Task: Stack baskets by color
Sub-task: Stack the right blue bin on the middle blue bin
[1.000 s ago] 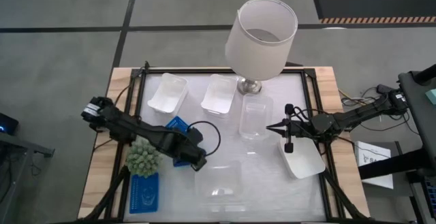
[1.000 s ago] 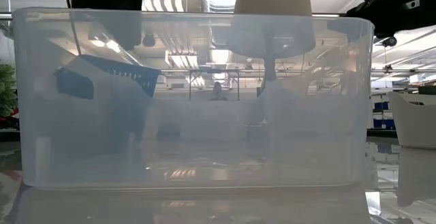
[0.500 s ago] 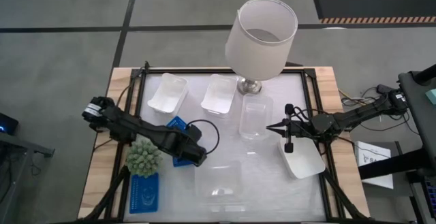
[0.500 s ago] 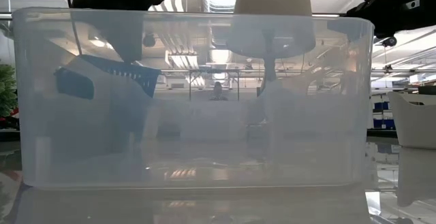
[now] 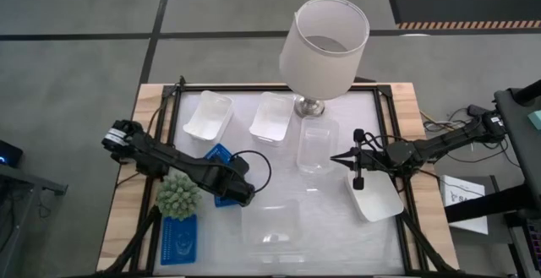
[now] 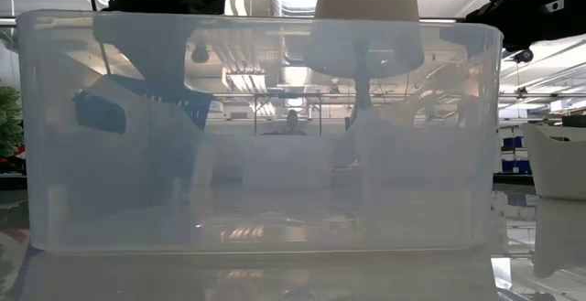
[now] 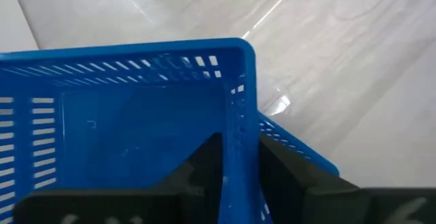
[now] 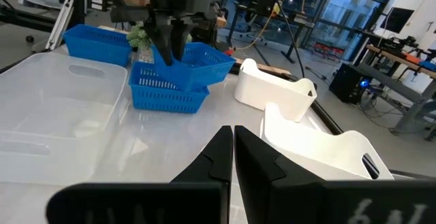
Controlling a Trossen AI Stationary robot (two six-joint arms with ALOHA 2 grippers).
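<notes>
The left gripper (image 7: 240, 176) pinches the wall of a tilted blue perforated plastic basket (image 7: 129, 122), which sits atop another blue mesh basket (image 8: 167, 94) at the table's left. The right gripper (image 8: 233, 149), jaws closed and empty, hovers beside a clear plastic tray (image 5: 316, 148).

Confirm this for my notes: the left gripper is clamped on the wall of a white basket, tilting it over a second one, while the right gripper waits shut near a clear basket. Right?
Not quite. The basket in the left gripper is blue, not white; the left wrist view shows its fingers either side of the blue mesh wall. It does tilt over a second blue basket, and the right gripper waits shut near a clear basket.
</notes>
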